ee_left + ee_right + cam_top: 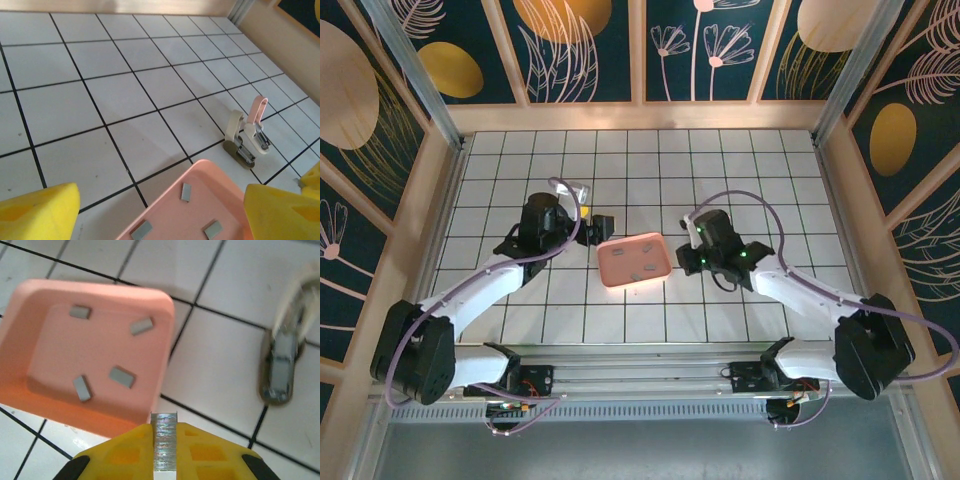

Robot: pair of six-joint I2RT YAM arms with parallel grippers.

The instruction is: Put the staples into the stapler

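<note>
By the tray corner, left gripper gapes — right gripper clamps a staple strip.

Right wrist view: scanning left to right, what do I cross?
Pink tray holding four loose staples → staple strip pinched in the right gripper → stapler, lying open on the tiles.

I have the tray at the table's middle, between my left gripper and right gripper. Four staples lie apart inside it; another sits pinched in my right gripper. The stapler lies on the table right of the tray, not touching it.
</note>
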